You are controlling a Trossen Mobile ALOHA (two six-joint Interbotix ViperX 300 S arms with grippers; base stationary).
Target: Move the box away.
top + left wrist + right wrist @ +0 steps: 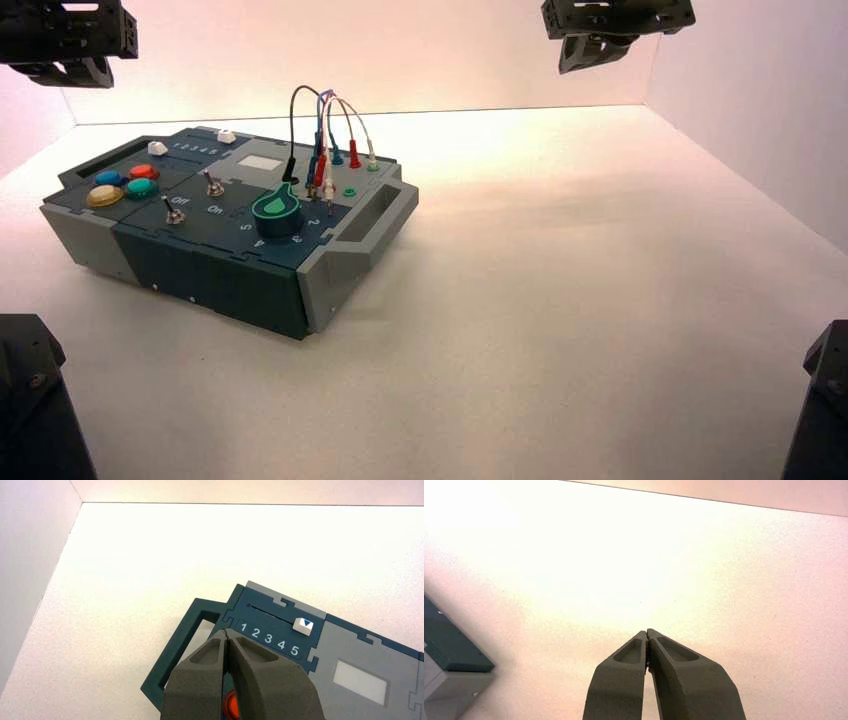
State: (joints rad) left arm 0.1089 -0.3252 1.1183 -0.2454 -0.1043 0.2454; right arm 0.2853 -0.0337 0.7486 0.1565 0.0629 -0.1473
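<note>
The control-panel box (220, 225) sits on the left part of the counter (560, 330), turned at an angle, with grey side walls and a handle at each end. On its top are red, blue, yellow and green round buttons (124, 186), two toggle switches (190, 198), a green dial (277, 212) and looped plug wires (330, 125). A white slider (303, 626) stands beside the 5. The left tool (225, 631) hangs above the box's left end, its fingers closed together. The right tool (647, 631) is over the counter, well apart from the box, also closed.
</note>
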